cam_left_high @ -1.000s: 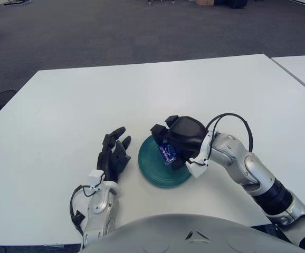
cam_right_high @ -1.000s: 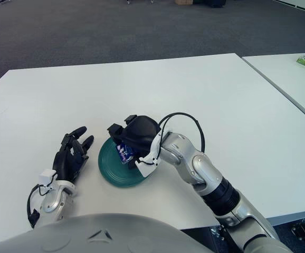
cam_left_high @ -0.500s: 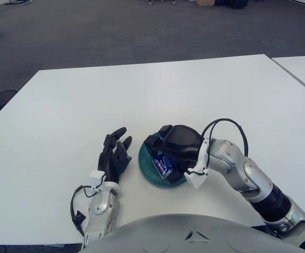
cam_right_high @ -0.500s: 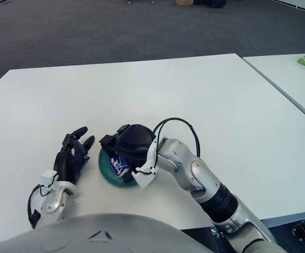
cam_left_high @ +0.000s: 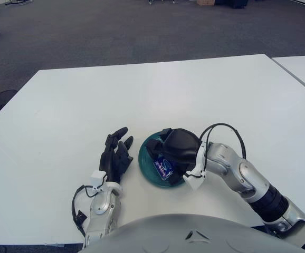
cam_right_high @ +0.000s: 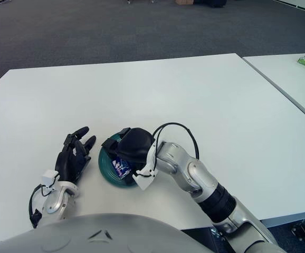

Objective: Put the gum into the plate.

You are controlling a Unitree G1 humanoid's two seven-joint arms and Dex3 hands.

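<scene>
We see the black three-finger right hand (cam_left_high: pixel 174 152) low over the near middle of the table, palm down, fingers curled around a small blue packet, knuckles toward the left. Its silver forearm (cam_left_high: pixel 240 176) runs back to the lower right, a black cable (cam_left_high: pixel 221 128) looping over the wrist, a white bracket under the wrist. The black three-finger left hand (cam_left_high: pixel 115 155) lies flat on the table just beside the right hand, fingers stretched forward and relaxed, holding nothing. Its silver wrist (cam_left_high: pixel 102 204) sits near the bottom edge.
</scene>
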